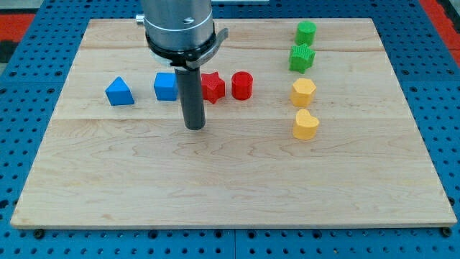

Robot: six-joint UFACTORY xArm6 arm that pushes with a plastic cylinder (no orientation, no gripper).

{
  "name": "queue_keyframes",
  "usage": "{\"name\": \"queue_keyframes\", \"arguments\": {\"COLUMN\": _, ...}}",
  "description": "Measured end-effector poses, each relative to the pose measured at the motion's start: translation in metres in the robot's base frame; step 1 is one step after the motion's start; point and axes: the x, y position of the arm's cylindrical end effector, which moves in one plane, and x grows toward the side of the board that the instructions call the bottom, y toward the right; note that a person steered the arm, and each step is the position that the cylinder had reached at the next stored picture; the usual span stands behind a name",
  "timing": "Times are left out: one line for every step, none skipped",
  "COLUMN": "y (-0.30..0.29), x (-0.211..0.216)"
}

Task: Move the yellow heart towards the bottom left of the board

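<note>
The yellow heart (305,124) lies right of the board's middle, just below a yellow hexagon (303,92). My tip (195,127) rests on the board near the centre, well to the left of the yellow heart and apart from it. The tip is just below the blue cube (165,86) and the red star (212,87), touching neither as far as I can tell.
A blue triangular block (118,92) sits at the left. A red cylinder (242,85) is right of the red star. A green cylinder (306,32) and a green star (302,58) are at the top right. The wooden board (230,187) lies on a blue pegboard.
</note>
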Motion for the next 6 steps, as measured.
{"name": "queue_keyframes", "arguments": {"y": 0.002, "x": 0.000}}
{"name": "queue_keyframes", "arguments": {"y": 0.002, "x": 0.000}}
{"name": "queue_keyframes", "arguments": {"y": 0.011, "x": 0.000}}
{"name": "queue_keyframes", "arguments": {"y": 0.025, "x": 0.000}}
{"name": "queue_keyframes", "arguments": {"y": 0.069, "x": 0.004}}
{"name": "queue_keyframes", "arguments": {"y": 0.083, "x": 0.055}}
